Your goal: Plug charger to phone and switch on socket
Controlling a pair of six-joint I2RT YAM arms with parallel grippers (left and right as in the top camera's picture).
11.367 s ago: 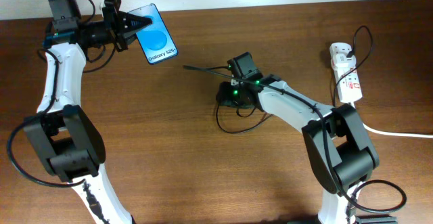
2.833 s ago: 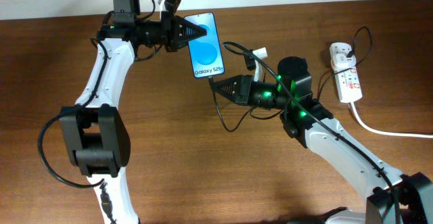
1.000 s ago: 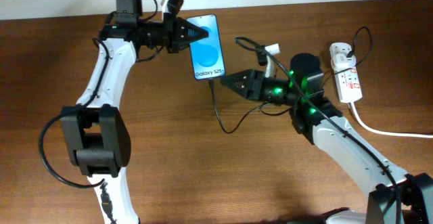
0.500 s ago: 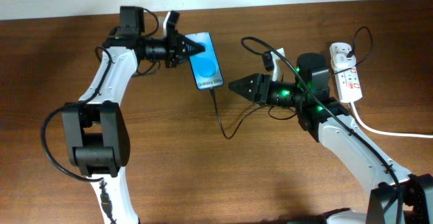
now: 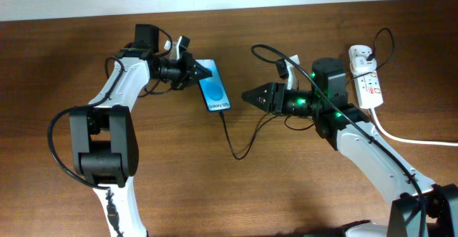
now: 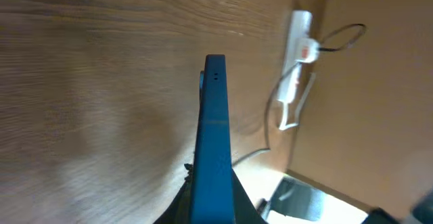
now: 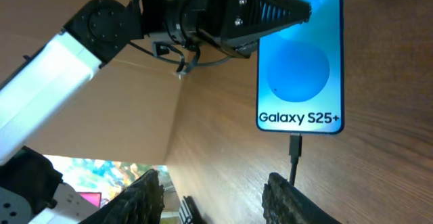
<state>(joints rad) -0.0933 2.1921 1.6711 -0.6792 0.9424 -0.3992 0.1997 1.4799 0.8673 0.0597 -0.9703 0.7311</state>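
Note:
The phone, with a blue screen reading "Galaxy S25+", is held tilted over the table by my left gripper, which is shut on its upper end. In the left wrist view the phone shows edge-on between the fingers. The charger cable is plugged into the phone's lower end; the right wrist view shows the phone and the connector seated in it. My right gripper is open and empty, just right of the phone, and also shows in its own view. The socket lies at the far right.
The socket's thick white cord runs off the right edge. The charger cable loops on the table between the arms and runs under my right gripper toward the socket. The socket also shows in the left wrist view. A wall borders the table's far edge.
My right gripper has let go of the connector, now plugged into the phone, and drawn back to the right. My left gripper has moved the phone right and lower and tilted it.

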